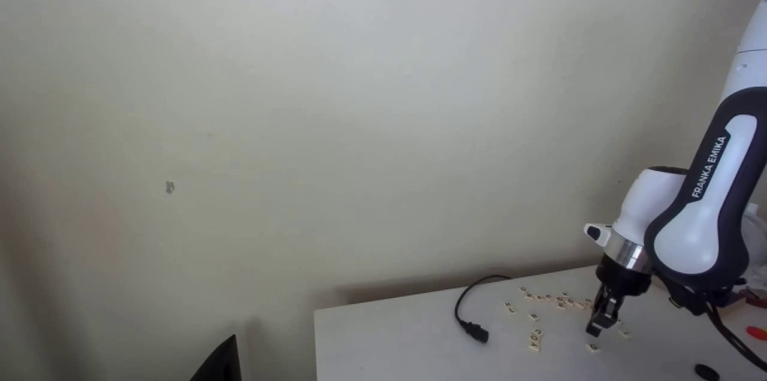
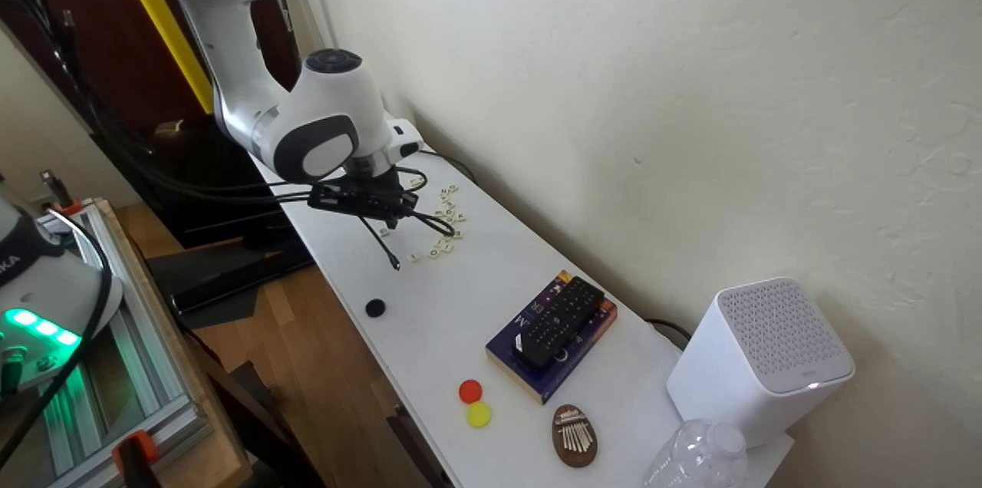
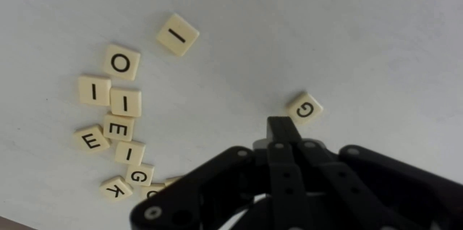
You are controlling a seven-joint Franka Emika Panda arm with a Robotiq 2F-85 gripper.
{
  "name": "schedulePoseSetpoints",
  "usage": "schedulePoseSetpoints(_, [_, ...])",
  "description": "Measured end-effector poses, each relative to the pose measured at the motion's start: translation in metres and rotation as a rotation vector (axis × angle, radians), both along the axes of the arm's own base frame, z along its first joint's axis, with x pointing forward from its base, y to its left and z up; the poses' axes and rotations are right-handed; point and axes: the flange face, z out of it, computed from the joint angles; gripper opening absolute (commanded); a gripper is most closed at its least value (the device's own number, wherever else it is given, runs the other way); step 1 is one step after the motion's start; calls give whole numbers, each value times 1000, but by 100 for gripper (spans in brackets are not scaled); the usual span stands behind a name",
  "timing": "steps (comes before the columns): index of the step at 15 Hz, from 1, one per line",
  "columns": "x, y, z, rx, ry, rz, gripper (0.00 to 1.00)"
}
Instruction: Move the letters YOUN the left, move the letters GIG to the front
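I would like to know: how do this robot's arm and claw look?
The rounded arm is white with dark trim and white FRANKA EMIKA lettering. A silvery metal band sits above the claw, which is black, with jointed links and pale screw heads. Black cables run outside the arm.

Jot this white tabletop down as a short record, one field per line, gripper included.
Gripper: black two-finger gripper, shut, nothing held
Nearest letter: square cream tile marked G, by the gripper in the wrist view; contact unclear
Letter group: square cream tiles left of G in the wrist view
Book: dark purple book, black rectangular keypad lying on it
Discs: round red disc beside round yellow disc; round black disc apart
Instrument: oval brown thumb piano
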Motion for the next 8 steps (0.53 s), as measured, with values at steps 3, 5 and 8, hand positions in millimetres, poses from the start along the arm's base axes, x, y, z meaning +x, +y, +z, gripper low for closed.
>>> schedulePoseSetpoints(3, [-1, -11, 7, 3, 6, -135, 0])
schedulePoseSetpoints(5, [-1, -23, 11, 0, 8, -246, 0])
schedulePoseSetpoints(8, [-2, -41, 14, -4, 23, -410, 0])
